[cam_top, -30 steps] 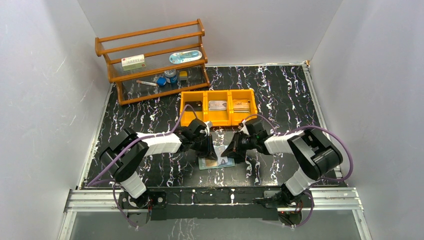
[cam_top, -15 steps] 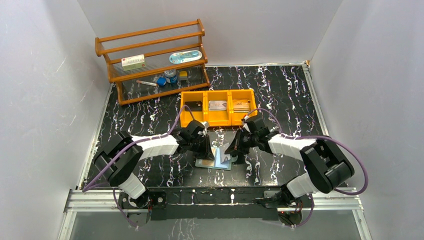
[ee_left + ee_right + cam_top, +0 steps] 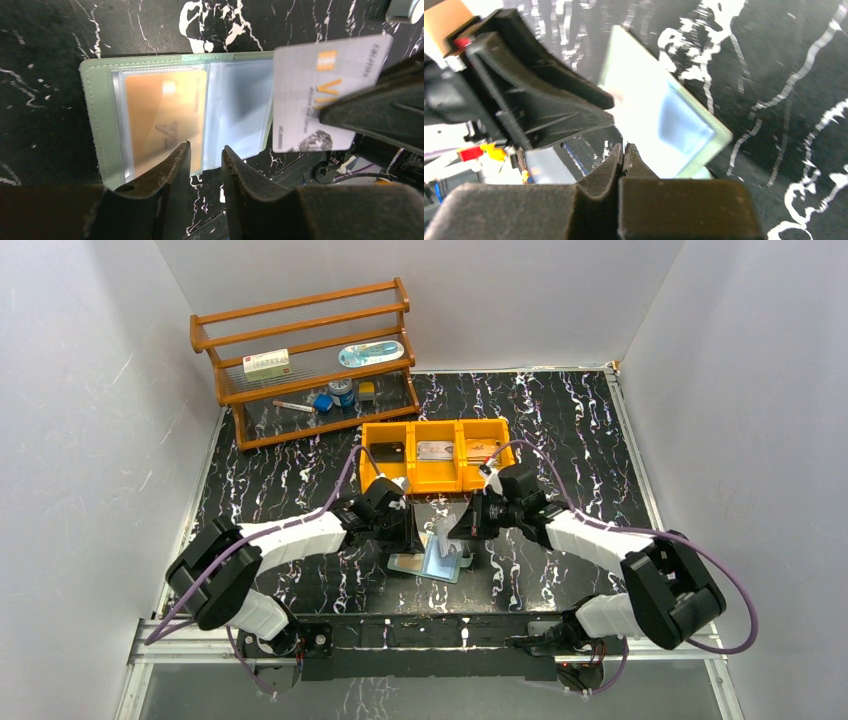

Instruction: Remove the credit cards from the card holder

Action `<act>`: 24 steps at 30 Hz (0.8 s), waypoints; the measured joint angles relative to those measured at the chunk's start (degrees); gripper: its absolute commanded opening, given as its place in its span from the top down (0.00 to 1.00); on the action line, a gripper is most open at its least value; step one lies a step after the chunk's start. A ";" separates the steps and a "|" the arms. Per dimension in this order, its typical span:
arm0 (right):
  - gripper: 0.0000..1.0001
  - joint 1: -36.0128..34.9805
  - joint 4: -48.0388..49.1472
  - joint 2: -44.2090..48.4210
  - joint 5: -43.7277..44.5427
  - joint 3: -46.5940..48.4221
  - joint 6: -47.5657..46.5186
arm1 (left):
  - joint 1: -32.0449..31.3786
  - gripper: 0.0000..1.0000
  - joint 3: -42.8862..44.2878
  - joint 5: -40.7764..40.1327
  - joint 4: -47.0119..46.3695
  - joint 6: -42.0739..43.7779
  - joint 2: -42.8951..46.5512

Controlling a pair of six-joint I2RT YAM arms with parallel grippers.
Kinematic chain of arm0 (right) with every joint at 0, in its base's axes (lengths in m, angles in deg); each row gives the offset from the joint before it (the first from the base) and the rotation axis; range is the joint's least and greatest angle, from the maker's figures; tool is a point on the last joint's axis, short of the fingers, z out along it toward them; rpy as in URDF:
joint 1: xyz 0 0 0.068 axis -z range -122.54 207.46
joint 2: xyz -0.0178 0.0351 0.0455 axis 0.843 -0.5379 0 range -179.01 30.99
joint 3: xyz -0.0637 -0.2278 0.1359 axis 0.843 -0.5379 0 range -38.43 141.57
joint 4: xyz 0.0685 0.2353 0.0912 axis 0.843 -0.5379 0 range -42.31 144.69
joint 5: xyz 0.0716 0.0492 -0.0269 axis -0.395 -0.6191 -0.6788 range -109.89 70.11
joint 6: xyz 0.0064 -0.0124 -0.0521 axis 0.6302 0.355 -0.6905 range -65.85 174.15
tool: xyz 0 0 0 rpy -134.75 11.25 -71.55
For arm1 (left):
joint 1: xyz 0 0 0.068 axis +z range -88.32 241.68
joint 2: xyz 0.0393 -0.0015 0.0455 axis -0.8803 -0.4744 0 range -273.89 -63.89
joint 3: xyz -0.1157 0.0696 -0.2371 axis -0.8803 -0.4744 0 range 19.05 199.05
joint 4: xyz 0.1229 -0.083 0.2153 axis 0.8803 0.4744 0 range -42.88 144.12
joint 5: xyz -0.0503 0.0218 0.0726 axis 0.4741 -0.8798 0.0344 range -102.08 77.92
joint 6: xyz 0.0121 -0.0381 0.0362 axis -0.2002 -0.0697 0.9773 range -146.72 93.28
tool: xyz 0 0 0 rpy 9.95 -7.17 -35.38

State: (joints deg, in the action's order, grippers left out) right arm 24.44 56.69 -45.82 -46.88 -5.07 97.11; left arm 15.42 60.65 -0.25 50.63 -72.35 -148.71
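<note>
Over the near edge of the pale green, clear-sleeved card holder (image 3: 95, 115), open flat on the black marbled surface (image 3: 45, 45), the left gripper (image 3: 205, 147) hangs with jaws slightly parted, pinning nothing. A tan plastic card (image 3: 162, 117) sits in one sleeve. Just above the holder, the right gripper (image 3: 624, 150) clamps a silvery-white plastic card (image 3: 310, 100), lifted clear. Beyond stands the orange plastic bin (image 3: 440, 486). Unpinned, the holder may drag along on the next pull — or the thinly pinched card could twist loose.

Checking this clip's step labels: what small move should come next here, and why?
Probably the right gripper lifts the silver-grey card away toward the orange bin: the card is pinched and already out of the card holder, where a tan card remains.
</note>
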 measured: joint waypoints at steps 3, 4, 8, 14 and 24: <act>1.00 0.00 5.44 3.17 -4.07 -1.11 -3.02 | 0.00 0.69 0.00 -2.82 1.66 -0.02 3.08; 1.00 0.00 7.43 4.15 -5.64 -1.40 -3.96 | 0.00 0.66 0.00 -4.26 2.56 -0.04 4.31; 1.00 0.00 14.62 5.99 -11.37 -1.84 -7.08 | 0.09 0.58 0.00 -10.97 7.48 -0.85 9.73; 1.00 0.00 15.15 7.89 -13.25 -1.57 -14.01 | 3.48 0.39 -0.70 -18.47 14.84 -1.68 17.53; 1.00 -0.02 1.14 6.56 8.22 16.33 -37.42 | 9.70 0.23 -3.39 -21.64 21.38 -2.38 24.74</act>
State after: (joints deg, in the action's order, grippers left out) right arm 24.42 57.83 -39.27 -38.66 11.26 59.69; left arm 25.12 57.26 -21.88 72.01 -74.73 -123.97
